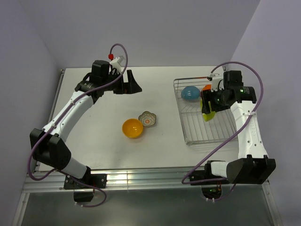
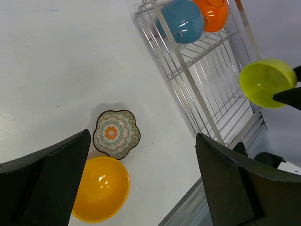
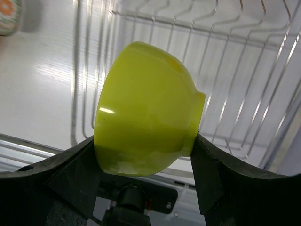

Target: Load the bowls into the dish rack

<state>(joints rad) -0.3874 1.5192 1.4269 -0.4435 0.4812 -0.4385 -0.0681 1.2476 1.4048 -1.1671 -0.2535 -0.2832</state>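
Right gripper jaws were clamped on the lime-green bowl, tipped on its side, one finger at the rim and one at the foot, held above the dish rack. Left gripper jaws stood wide, empty, hovering over the table.

Risk: the grip sat on a smooth curved wall, so the bowl could likely slip or twist on release and land crooked across the bars, or knock the blue bowl beside it.

Count:
- One rack.
- Five bowls.
- In the rack: blue bowl, orange bowl.
- On the table: yellow-orange bowl touching the floral scalloped dish.
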